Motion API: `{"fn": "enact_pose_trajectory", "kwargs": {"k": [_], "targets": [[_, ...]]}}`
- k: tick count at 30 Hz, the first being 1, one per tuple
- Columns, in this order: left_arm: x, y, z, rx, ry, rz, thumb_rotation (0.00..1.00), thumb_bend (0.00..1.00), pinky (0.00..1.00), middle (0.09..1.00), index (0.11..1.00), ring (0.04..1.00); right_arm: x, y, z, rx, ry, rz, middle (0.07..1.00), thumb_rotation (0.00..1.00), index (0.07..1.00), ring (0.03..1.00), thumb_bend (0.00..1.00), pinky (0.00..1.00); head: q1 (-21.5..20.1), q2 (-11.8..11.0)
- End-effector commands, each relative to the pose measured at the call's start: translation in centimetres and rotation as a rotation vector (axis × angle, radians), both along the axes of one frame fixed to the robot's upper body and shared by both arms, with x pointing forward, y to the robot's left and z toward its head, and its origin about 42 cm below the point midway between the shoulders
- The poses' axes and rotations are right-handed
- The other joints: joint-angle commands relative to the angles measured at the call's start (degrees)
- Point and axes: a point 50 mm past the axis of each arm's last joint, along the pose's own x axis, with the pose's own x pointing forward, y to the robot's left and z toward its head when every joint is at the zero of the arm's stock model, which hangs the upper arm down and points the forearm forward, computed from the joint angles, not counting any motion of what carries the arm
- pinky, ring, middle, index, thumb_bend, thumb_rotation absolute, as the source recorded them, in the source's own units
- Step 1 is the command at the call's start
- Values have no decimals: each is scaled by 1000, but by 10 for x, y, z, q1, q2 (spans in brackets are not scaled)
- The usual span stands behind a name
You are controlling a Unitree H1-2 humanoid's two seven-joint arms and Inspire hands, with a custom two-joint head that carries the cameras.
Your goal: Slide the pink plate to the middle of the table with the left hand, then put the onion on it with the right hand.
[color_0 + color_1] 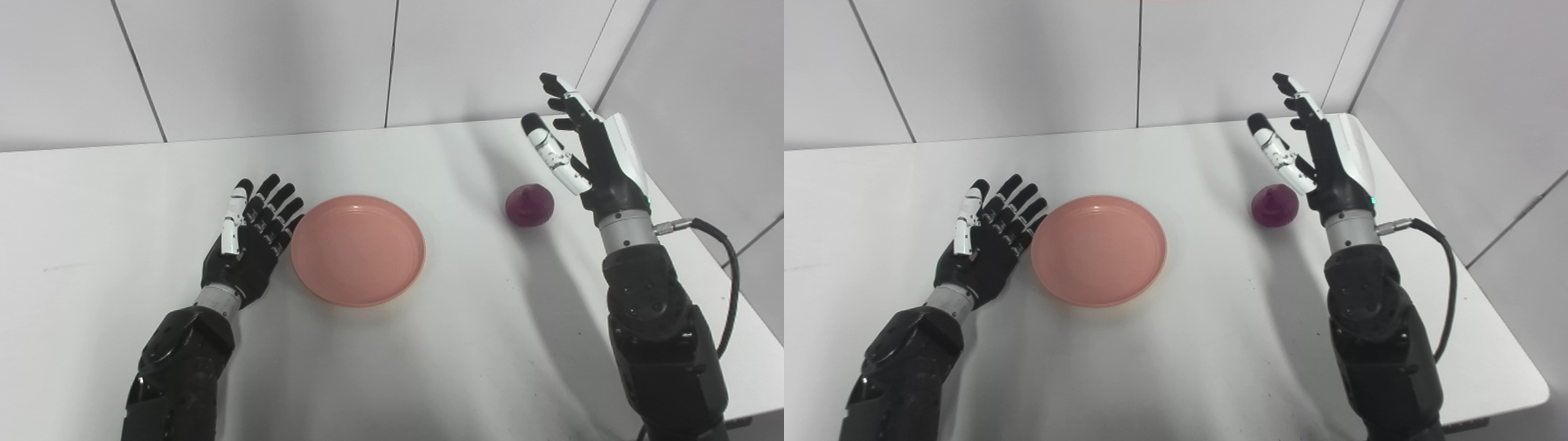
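Both hands spread empty: left hand (251,245) beside pink plate (358,248) for pushing, right hand (582,159) raised beside onion (530,206).

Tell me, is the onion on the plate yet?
No, the onion sits on the table to the right of the empty plate, apart from it.

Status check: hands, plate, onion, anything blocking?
Left hand open, beside pink plate rim. Right hand open, raised just right of the onion. Plate near mid-table, empty; onion on table, apart from plate. Nothing between them.
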Motion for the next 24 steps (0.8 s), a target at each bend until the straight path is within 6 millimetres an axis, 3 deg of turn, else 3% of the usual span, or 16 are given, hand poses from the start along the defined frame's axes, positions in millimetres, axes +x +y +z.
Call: {"fn": "enact_pose_trajectory", "kwargs": {"k": [1, 5, 10, 24], "targets": [[0, 3, -5, 16, 3, 5, 1000, 440, 931, 948, 938, 941, 4, -5, 19, -46, -49, -29, 898, 480, 922, 868, 930, 792, -4, -5], [0, 5, -8, 6, 0, -1, 1000, 437, 944, 957, 947, 950, 6, -11, 18, -74, -2, -49, 909, 374, 931, 874, 957, 785, -8, -10], [1, 7, -11, 6, -4, -5, 1000, 439, 947, 962, 951, 954, 8, -18, 15, -107, 43, -71, 921, 360, 936, 882, 999, 783, -10, -14], [0, 7, -17, 4, 6, -2, 1000, 441, 939, 957, 947, 945, 15, -30, -4, -107, 158, -99, 967, 354, 973, 930, 1000, 833, -14, -27]]}}
